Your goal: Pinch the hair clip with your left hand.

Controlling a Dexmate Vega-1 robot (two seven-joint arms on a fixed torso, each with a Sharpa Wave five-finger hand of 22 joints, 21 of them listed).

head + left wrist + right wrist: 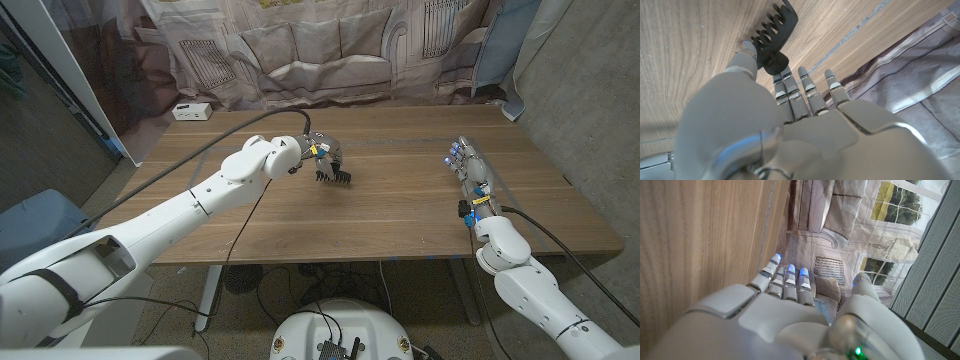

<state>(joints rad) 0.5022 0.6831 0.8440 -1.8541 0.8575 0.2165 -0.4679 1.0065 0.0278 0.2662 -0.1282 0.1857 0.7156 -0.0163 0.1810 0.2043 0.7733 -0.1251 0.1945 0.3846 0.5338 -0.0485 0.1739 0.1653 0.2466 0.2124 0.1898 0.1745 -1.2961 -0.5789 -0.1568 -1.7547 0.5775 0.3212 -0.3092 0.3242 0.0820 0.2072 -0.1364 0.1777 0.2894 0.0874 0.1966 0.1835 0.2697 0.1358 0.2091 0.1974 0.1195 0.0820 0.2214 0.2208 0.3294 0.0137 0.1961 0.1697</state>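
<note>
A black toothed hair clip (335, 176) (771, 27) is near the middle of the wooden table (400, 215). My left hand (322, 155) (790, 115) reaches over it from the left. In the left wrist view the thumb (744, 59) and a finger (785, 85) close on the clip's hinge end, and its teeth stick out past the fingertips. I cannot tell whether the clip touches the table. My right hand (468, 165) (790, 310) is at the table's right side, fingers straight and apart, holding nothing.
A small white box (190, 111) sits at the table's back left corner. A printed curtain (330, 45) hangs behind the table. Bare wood lies between the two hands and along the front edge.
</note>
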